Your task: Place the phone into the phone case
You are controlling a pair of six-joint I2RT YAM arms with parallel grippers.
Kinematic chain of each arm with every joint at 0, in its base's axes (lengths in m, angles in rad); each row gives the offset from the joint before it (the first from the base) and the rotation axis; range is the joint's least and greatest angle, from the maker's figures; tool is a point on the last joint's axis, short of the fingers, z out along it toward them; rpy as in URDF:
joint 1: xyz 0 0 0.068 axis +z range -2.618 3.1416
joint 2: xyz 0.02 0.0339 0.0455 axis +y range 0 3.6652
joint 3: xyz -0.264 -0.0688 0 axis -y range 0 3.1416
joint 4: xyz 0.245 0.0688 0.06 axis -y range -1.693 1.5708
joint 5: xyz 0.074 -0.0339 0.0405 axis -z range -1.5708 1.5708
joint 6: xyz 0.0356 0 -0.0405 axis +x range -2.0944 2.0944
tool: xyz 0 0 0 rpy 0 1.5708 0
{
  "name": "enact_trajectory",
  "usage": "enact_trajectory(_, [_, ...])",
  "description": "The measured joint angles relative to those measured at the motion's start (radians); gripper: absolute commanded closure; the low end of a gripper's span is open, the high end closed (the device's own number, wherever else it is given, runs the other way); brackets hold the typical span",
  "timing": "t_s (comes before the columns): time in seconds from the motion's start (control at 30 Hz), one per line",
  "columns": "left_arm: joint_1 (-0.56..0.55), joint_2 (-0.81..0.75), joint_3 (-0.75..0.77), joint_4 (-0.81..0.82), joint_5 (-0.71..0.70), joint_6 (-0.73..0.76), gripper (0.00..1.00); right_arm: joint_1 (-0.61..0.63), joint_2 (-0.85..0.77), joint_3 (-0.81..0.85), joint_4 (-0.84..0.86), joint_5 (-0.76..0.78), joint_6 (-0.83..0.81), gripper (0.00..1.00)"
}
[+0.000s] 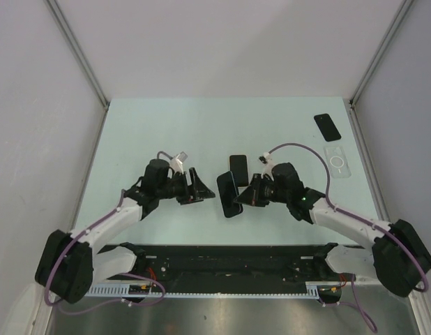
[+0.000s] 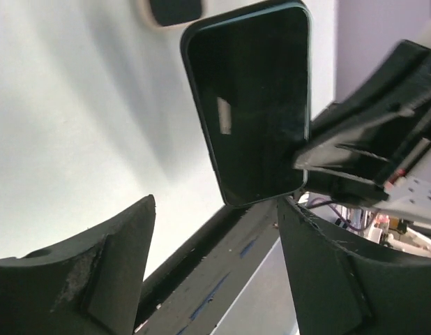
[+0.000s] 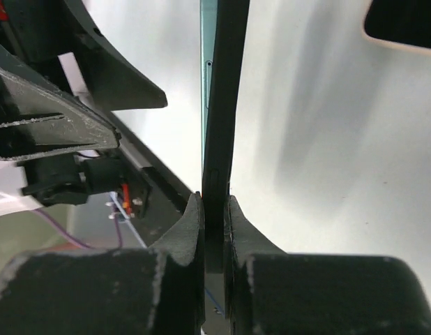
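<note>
The pale green surface (image 1: 167, 132) carries three loose things besides the one in hand. A clear phone case (image 1: 337, 161) with a ring mark lies flat near the right edge, and the surface shows through it. A second black phone (image 1: 327, 127) lies just behind it, toward the far right corner. A dark flat item with a pale rim (image 1: 238, 166) lies mid-surface, just beyond the two grippers. Whether that item is a case or another handset cannot be told. The phone (image 1: 229, 195) is up off the surface between the arms, well apart from the clear phone case. It stands on edge, and the right gripper (image 3: 215, 209) is clamped across its thin side. The left gripper (image 1: 201, 185) faces the phone's dark screen from the other side. Its jaws are spread wide and touch nothing, with the phone just beyond its fingertips. A black frame (image 1: 229, 262) runs along the near edge below both arms.
</note>
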Motion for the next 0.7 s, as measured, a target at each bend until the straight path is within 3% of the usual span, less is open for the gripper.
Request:
enact_trajectory(0.17, [0.000, -0.163, -0.023, 0.088, 0.058, -0.013, 0.22, -0.011, -0.174, -0.086, 0.118, -0.031, 0.083, 1.00])
enact_trajectory(0.33, [0.000, -0.197, -0.029, 0.203, 0.140, -0.044, 0.23, -0.009, -0.276, -0.116, 0.246, -0.063, 0.171, 1.00])
enact_trajectory(0.63, [-0.002, -0.201, -0.092, 0.396, 0.246, -0.155, 0.26, 0.048, -0.312, -0.151, 0.391, -0.075, 0.261, 1.00])
enact_trajectory(0.7, [-0.003, -0.205, -0.092, 0.420, 0.256, -0.164, 0.31, 0.056, -0.306, -0.151, 0.401, -0.079, 0.270, 1.00])
